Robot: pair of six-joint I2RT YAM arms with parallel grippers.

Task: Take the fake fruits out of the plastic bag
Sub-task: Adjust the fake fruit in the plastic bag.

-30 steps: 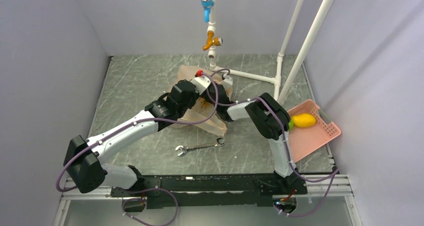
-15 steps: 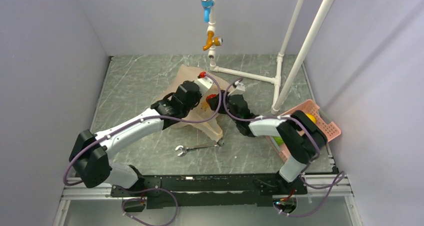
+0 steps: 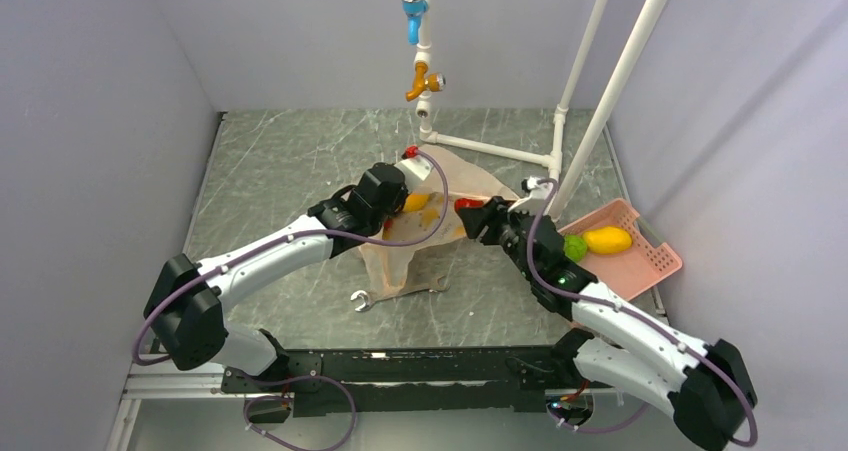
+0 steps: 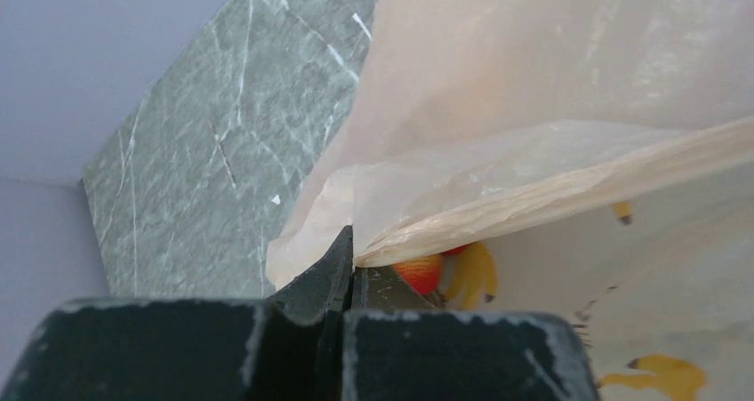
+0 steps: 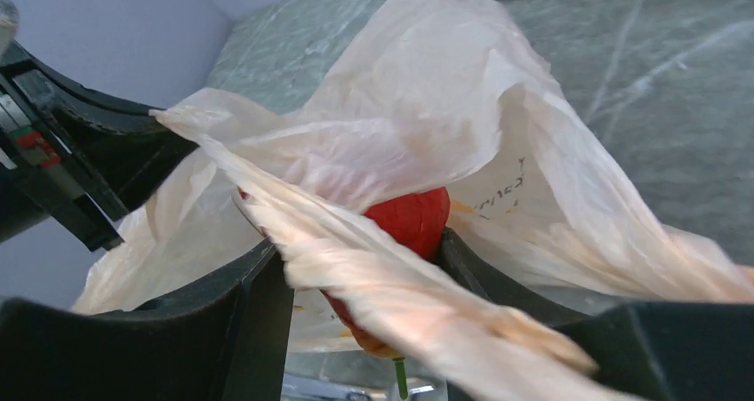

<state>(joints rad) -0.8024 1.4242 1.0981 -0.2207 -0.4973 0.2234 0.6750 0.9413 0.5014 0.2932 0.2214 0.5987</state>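
At the near hem: a wrench (image 3: 360, 300) lies flat on the table, its far end tucked under the plastic bag (image 3: 400, 261).
Bag's lie: slumped between the two arms, with the mouth lifted and stretched left to right and the body sagging toward the bases.
Left gripper (image 4: 348, 257): fingers pressed together on the bag's rim at the left side of the mouth, holding it up.
Left in the bag: an orange-red fruit (image 4: 420, 273) sits just past the left fingertips, under the pinched rim. The yellow shape touching it may be fruit or print; I cannot tell.
Right gripper (image 5: 363, 252): fingers part-way apart and clamped on the red fruit (image 5: 411, 221) at the right side of the mouth, facing the left gripper.
Key relation: a fold of bag film crosses the front of the red fruit between the fingers, so it is gripped but not free of the bag.
Fruit's axis: roundish, a little longer along the stem line. The green stem points down and back toward the right wrist, and the blunt end faces into the bag.
Nearer arm: the right, which is on the fruit; the left serves as the anchor.
Likely next move: draw the fruit rightward, away from the left pinch, so the film slides off. The fold may drag along.
Off to the right: a pink basket (image 3: 650, 268) holds a yellow fruit (image 3: 607, 239) and a green fruit (image 3: 574, 247).
At the back: a white pipe frame (image 3: 560, 121) stands beyond the bag.
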